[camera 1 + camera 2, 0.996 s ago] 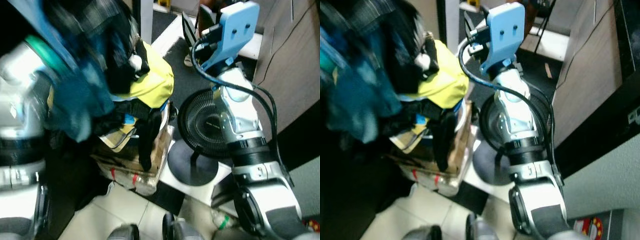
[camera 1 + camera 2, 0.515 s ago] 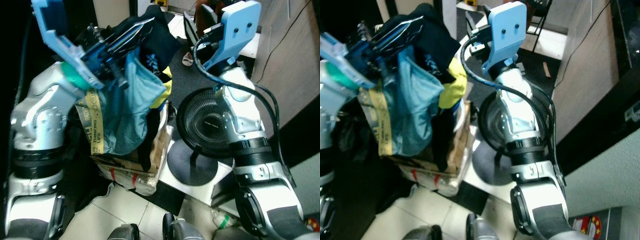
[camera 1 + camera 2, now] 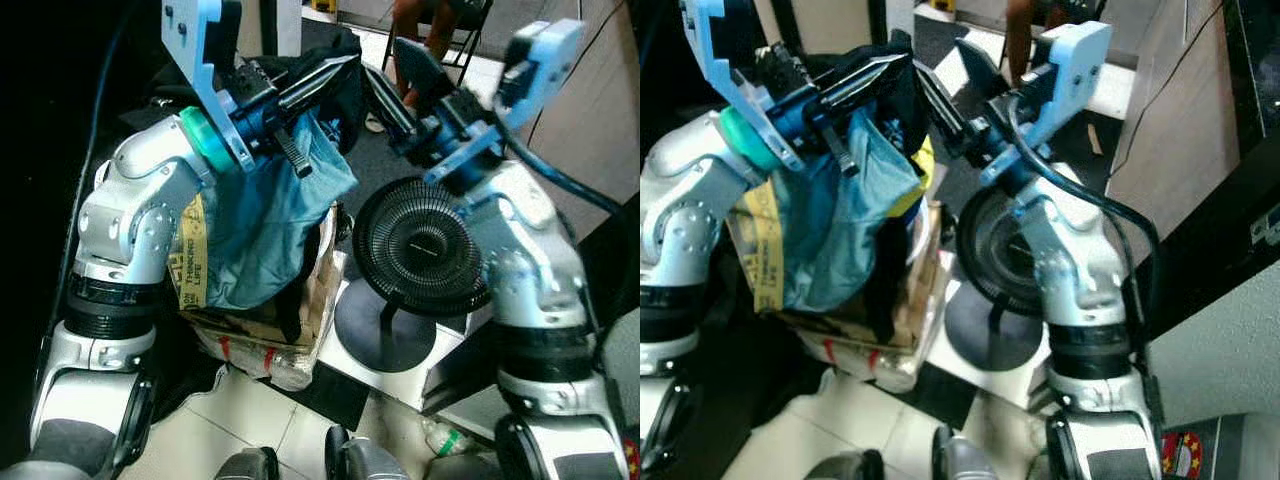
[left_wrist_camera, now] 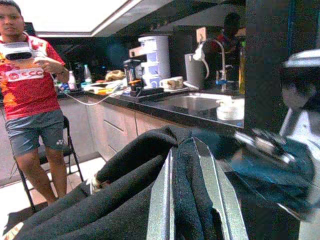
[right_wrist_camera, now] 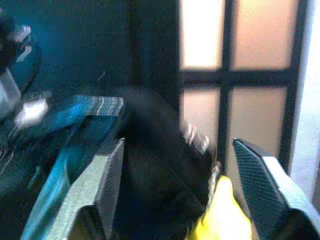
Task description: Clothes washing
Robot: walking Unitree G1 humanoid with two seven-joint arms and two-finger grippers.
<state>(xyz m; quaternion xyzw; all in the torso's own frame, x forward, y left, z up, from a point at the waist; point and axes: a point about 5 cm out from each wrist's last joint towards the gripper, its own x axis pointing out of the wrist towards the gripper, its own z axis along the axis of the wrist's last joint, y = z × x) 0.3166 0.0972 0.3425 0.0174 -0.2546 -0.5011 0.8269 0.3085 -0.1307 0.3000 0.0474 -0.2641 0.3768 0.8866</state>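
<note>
My left gripper (image 3: pixel 340 68) is raised over a cardboard box (image 3: pixel 318 290) stuffed with clothes. It is shut on a dark garment (image 3: pixel 335 40), and a teal garment (image 3: pixel 270 215) hangs below it. In the left wrist view the two fingers (image 4: pixel 161 200) pinch folds of the dark cloth (image 4: pixel 125 200). My right gripper (image 3: pixel 382 62) is open just right of the bundle, with its fingers aimed at it. The right wrist view shows the dark garment (image 5: pixel 150 150) ahead between the spread fingers (image 5: pixel 260 175), with a yellow cloth (image 5: pixel 220 215) below.
A black fan (image 3: pixel 420 245) on a round base stands right of the box, under my right arm. A yellow printed strap (image 3: pixel 192 250) hangs off the bundle. A person in a red shirt (image 4: pixel 27 85) stands by a chair and a kitchen counter (image 4: pixel 165 107). A wooden cabinet (image 3: pixel 600 120) is at the right.
My left arm has swung the clothes bundle away from the camera, to the right. My right wrist has turned so its open fingers point at the bundle.
</note>
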